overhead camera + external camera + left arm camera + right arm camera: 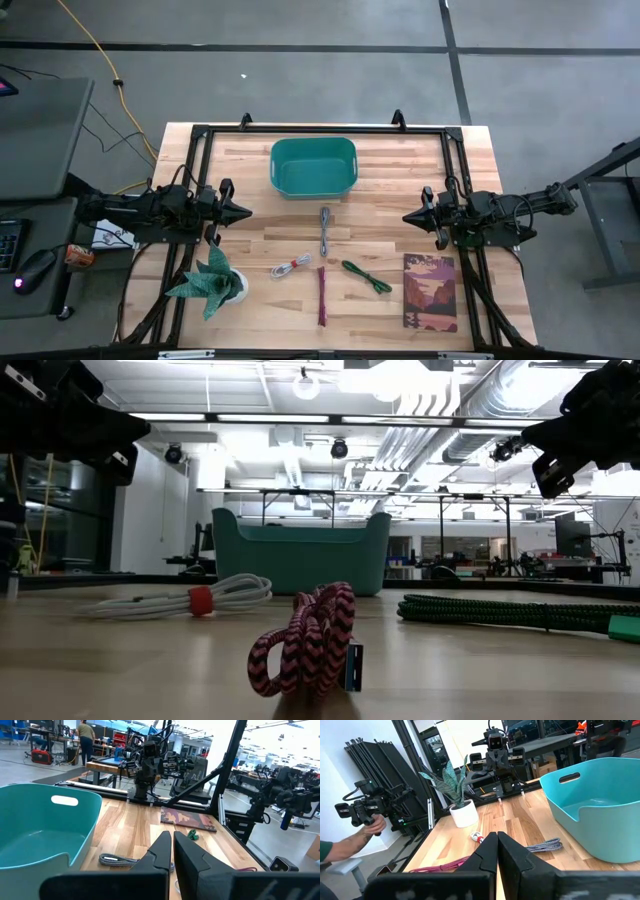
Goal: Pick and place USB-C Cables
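Nothing started yet, by the look of it. Teal bin at the far middle of the table looks empty in both wrist views; presumably it's the drop target, though the task doesn't say so.

All four cables loose on the wood, near side of the bin:
- grey cable just near of the bin, centre
- white cable with red tie, left of centre
- maroon cable nearest the front edge
- green cable right of centre, beside the book

None touching each other as far as the high view shows. Low view puts the maroon one closest to the camera, white and green behind it, bin at the back.

So: zero placed, four left.

Claws:
- left gripper parked over the left side of the table, fingers closed together, holding nothing, clear of the wood
- right gripper mirrored on the right, closed too, empty

Both point inward at the grey cable but are well apart from it. Either must open before a pick.

Plant sits near-left, close to the white cable; could crowd the left arm's approach.
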Motion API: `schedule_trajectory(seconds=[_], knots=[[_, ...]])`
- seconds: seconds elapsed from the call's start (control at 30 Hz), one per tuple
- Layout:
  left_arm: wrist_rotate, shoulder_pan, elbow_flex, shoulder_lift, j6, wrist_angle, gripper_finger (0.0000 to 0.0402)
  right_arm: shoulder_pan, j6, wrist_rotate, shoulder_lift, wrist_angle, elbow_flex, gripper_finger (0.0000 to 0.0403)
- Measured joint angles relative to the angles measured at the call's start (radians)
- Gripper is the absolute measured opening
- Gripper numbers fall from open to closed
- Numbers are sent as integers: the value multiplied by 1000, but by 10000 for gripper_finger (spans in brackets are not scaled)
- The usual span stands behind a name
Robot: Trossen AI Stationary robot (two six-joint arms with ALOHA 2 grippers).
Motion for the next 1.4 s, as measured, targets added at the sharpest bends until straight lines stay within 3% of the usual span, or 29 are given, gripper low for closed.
schedule_trajectory(seconds=[0.2, 0.33, 0.47, 0.63, 0.83, 0.97, 1.17, 1.4], knots=[[-45, 0, 0, 0, 5, 74, 1, 0, 0, 0, 0, 0, 0, 0], [-129, 0, 0, 7, 18, 248, 1, 0, 0, 0, 0, 0, 0, 0], [-137, 0, 60, 61, 68, 335, 2, 0, 0, 0, 0, 0, 0, 0], [-232, 0, 255, 227, 136, 220, 34, 0, 0, 0, 0, 0, 0, 0], [-342, 0, 536, 463, 151, 54, 114, 0, 0, 0, 0, 0, 0, 0], [-363, 0, 668, 557, 140, -42, 165, 0, 0, 0, 0, 0, 0, 0], [-363, 0, 707, 610, 140, -84, 214, 0, 0, 0, 0, 0, 0, 0], [-363, 0, 707, 607, 139, -125, 225, 0, 0, 0, 0, 0, 0, 0]])
